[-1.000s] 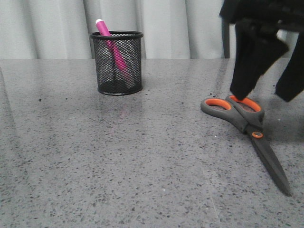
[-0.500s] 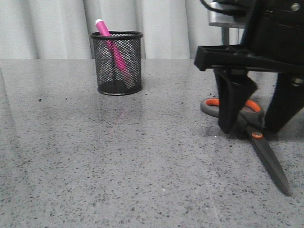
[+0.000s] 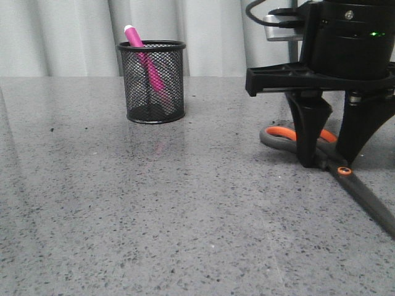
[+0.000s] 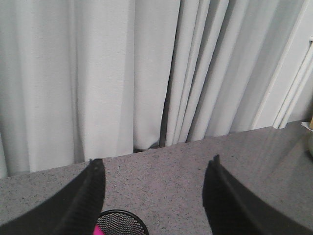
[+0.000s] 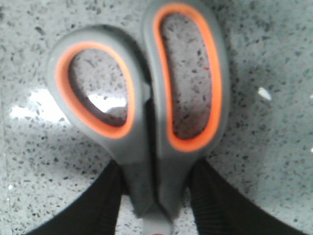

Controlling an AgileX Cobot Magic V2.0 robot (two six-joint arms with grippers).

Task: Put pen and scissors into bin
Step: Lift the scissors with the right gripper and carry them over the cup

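The scissors point(image 3: 276, 138) lie flat on the grey table at the right, orange-lined handles toward the back, blades running to the front right. My right gripper point(image 3: 327, 161) is down on them. In the right wrist view its fingers point(image 5: 110, 205) press both sides of the scissors point(image 5: 146, 112) at the handle neck, just behind the pivot. The pen point(image 3: 137, 38) stands tilted inside the bin point(image 3: 152, 92) at the back left, its whitish cap above the rim. My left gripper point(image 4: 155, 164) is open and empty, high above the bin point(image 4: 128, 215). It does not show in the front view.
A speckled grey table point(image 3: 154, 216) reaches back to a pale curtain point(image 3: 68, 37). The right arm's black body point(image 3: 345, 43) stands over the table's right side.
My right gripper has come down from above the scissors onto their handle neck and closed in on it. The scissors have shifted slightly to the right. The bin and pen have not moved.
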